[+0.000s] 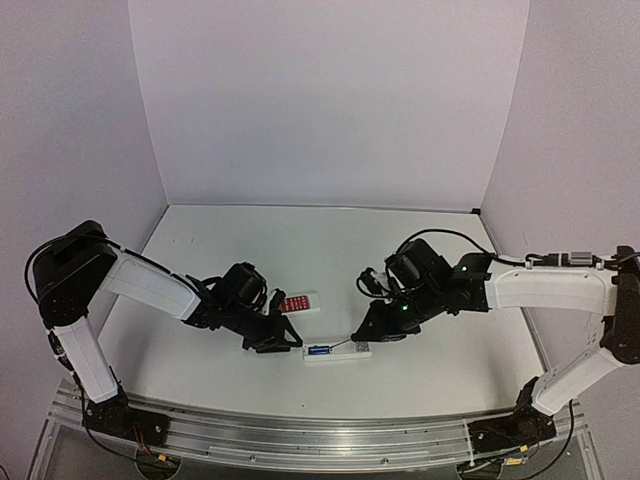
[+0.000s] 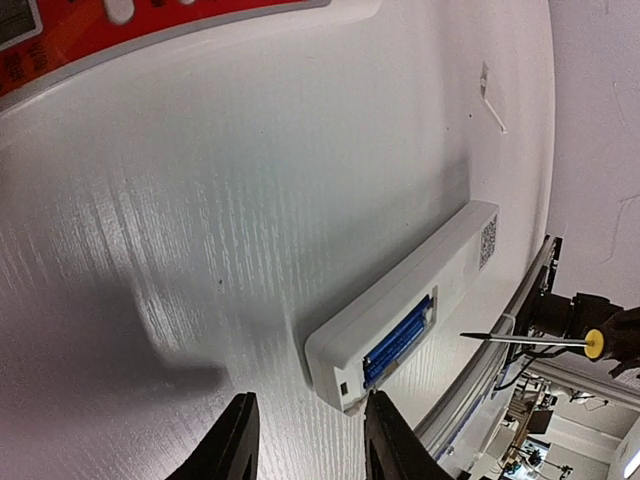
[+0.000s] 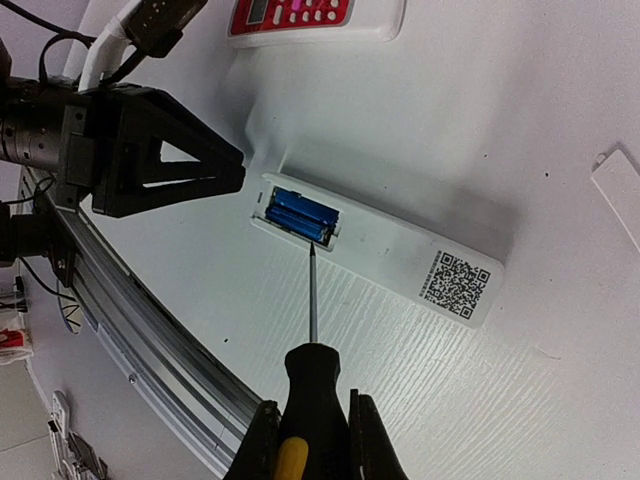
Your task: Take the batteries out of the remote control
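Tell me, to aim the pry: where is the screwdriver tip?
Right wrist view: the screwdriver, in the right gripper, has its tip at the open bay edge of the remote control, beside the batteries.

The counter point(image 2: 200, 200) has a fine wood-grain texture and soft sheen. The remote point(image 2: 410, 285) is smooth white plastic; the screwdriver point(image 3: 313, 375) shaft is bare metal.

Right claw point(image 3: 313, 440) grips the screwdriver point(image 3: 312, 385), tip just beside the batteries point(image 3: 300, 213) (blue, seated in the remote control point(image 3: 395, 250)).
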Motion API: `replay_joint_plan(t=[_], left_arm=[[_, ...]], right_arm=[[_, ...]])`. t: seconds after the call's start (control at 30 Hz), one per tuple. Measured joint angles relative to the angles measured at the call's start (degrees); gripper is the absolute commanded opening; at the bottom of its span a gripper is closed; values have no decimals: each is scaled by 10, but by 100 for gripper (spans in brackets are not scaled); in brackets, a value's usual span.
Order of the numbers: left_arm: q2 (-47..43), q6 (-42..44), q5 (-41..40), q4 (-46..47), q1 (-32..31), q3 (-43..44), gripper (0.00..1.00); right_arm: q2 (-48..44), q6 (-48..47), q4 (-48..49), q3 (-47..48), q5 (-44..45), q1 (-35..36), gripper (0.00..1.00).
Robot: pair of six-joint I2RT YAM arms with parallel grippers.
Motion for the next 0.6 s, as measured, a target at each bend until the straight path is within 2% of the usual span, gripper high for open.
replay_joint_plan(t=[0.43, 0.6], left_arm=[[45, 12, -9, -2, -12, 38, 14], [45, 12, -8, -1, -13, 41, 11]], right_arm=[[4, 6, 11, 0, 0, 0, 0], [6, 12, 12, 0, 0, 0, 0]])
